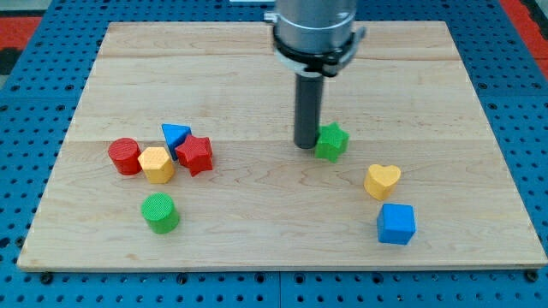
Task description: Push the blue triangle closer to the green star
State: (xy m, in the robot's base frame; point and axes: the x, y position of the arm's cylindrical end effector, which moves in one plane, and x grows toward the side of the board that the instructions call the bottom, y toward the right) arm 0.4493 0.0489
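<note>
Nearest the camera, toward the view's bottom, a green ribbed plastic cylinder (160,213) stands on the pale wooden worktop (257,257), on its left half. Above it sits a tight cluster: a red plastic cylinder (125,156) at the far left, a yellow six-sided plastic block (157,164) touching its right side, then the blue plastic triangle (175,135) just above and behind the yellow one, and a red plastic star (196,155) pressed against the triangle's lower right edge.

Well apart from that cluster, right of the board's middle, the dark straight rod comes down from the arm's grey collar, and my tip (307,146) meets the worktop right beside the left side of the green plastic star (331,141), touching it or very nearly so. The blue triangle lies far off to the tip's left, with bare wood between it and the green star.

Further right and lower, a yellow plastic heart (382,180) lies flat, and just below it a blue plastic cube (396,224) sits near the bottom right edge.

No pincer is fitted to this arm; the rod holds nothing.
</note>
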